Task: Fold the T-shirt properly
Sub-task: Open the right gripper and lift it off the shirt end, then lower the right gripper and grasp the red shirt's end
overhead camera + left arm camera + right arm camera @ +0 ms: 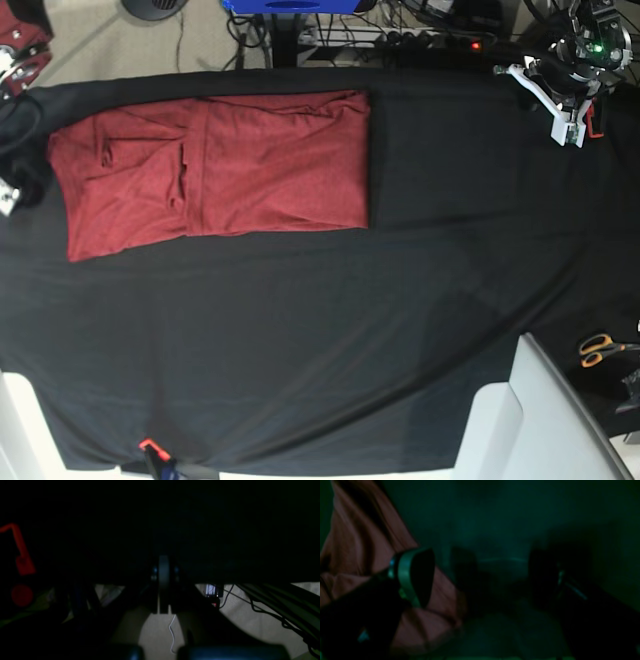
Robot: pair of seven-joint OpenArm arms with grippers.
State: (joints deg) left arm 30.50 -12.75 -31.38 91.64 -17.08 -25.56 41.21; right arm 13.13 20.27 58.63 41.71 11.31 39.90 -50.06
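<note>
The right pincer (480, 577) sits at the T-shirt's (215, 170) left edge, jaws spread and holding nothing; in its wrist view one finger lies over the red cloth, likely because it is about to grip the cloth. The T-shirt rests flat in a folded rectangle on the black-draped bench (330, 330), toward its far left. Well right of the T-shirt, the left pincer (565, 125) waits clenched and empty at the bench's far corner, parked clear of the work. Orange scissors (600, 349) lie right of the T-shirt, nearer.

The left pincer (566, 128) is seen shut at the base view's upper right corner, its white fingers angled downward, while the right pincer (482, 577), dark and blurred in its wrist view, is spread wide apart.
</note>
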